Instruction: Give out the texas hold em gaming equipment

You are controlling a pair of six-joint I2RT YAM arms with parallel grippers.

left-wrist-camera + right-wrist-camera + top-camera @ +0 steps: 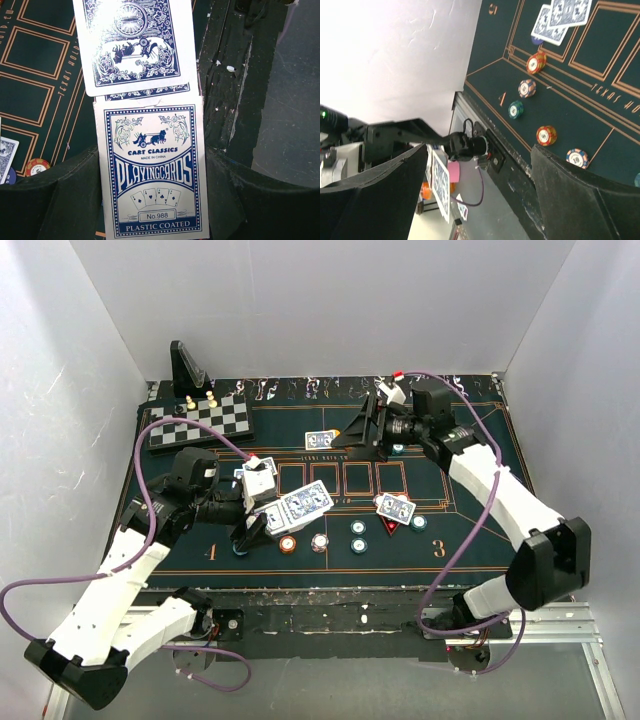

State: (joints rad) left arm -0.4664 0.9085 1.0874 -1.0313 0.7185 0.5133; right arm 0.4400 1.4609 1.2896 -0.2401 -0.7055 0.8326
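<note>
My left gripper is shut on a white-and-blue playing-card box, held over the mat's front left. A blue-backed card sticks out of the box's far end. My right gripper hovers open over the back of the mat, near a pair of cards, with nothing between its fingers. More cards lie right of centre beside a red triangle marker. Along the front lie an orange chip, a whitish chip, teal chips and a blue disc.
A black-and-white chessboard with pawns sits at the back left, and a black angled stand rises behind it. The green mat is walled in by white panels on three sides. A black table edge runs along the front.
</note>
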